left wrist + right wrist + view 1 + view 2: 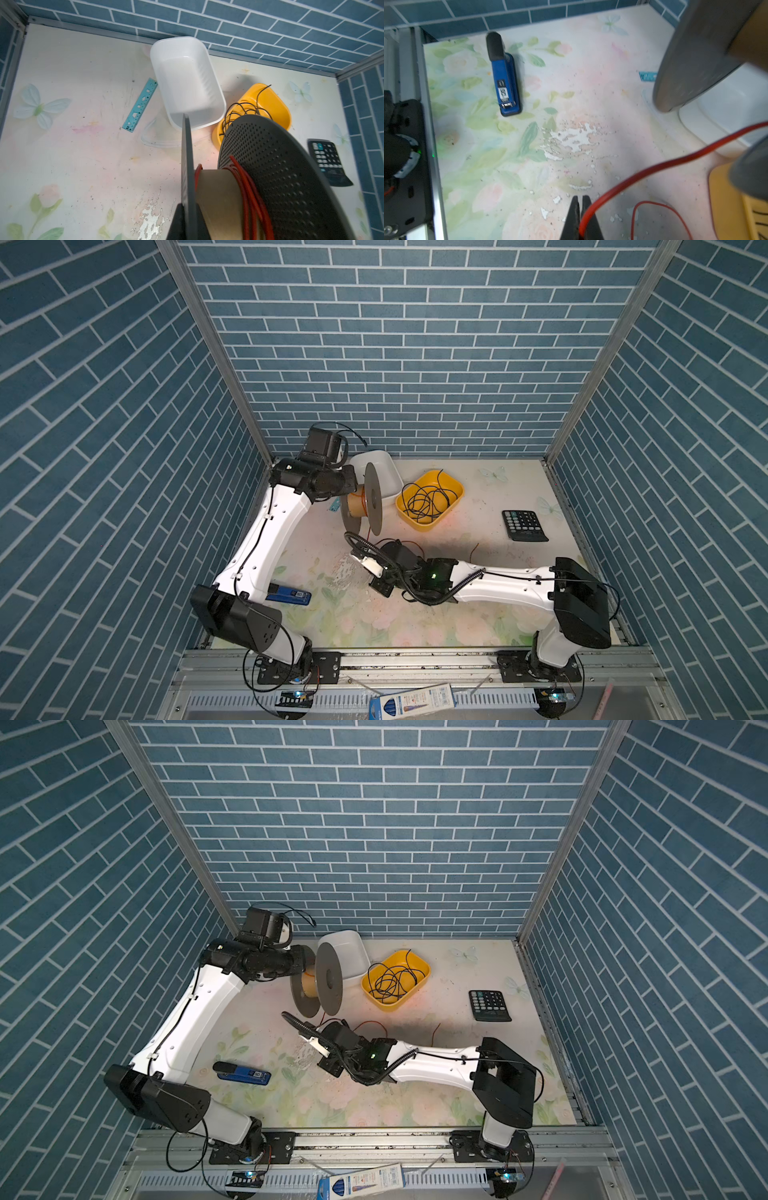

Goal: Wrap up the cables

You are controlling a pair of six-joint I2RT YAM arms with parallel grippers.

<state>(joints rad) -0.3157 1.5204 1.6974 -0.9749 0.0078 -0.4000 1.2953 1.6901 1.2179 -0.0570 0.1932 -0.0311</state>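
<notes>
The cable (654,164) is a thin orange-red wire. A few turns of the cable (247,187) lie round the tan core of a spool (365,506) with two grey disc flanges, seen in both top views (328,979). My left gripper (188,209) is shut on the rim of the spool's near flange and holds the spool on edge by the back left. From the spool the wire runs down to my right gripper (580,199), which is shut on it low over the middle of the table. Loose wire (473,551) trails on the table behind the right wrist.
A white bin (384,472) stands behind the spool. Beside it is a yellow bin (451,485) holding a black wire tangle. A calculator (524,525) lies at the right, a blue stapler (289,594) at the front left, and a teal ruler (140,105) near the white bin.
</notes>
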